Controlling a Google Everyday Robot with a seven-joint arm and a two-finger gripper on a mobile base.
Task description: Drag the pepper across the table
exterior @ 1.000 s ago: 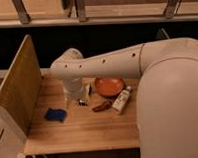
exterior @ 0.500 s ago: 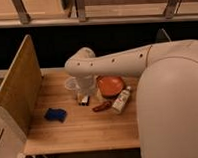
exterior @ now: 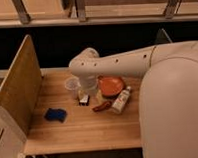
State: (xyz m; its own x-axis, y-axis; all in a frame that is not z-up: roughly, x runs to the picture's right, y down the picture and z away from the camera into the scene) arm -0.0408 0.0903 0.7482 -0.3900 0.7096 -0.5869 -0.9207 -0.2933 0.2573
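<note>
pepper [exterior: 101,107] lies on the table [exterior: 80,130], dark red and slightly curved, just in front of the orange plate [exterior: 111,85] and just beside the lower end of the white bottle [exterior: 121,100]. the gripper [exterior: 84,99] points down at the tabletop just to the pepper's left, near it but apart, close beside a clear cup [exterior: 72,87]. the gripper is partly open. a blue sponge [exterior: 55,115] sits further left, near the upright side panel [exterior: 20,87].
</note>
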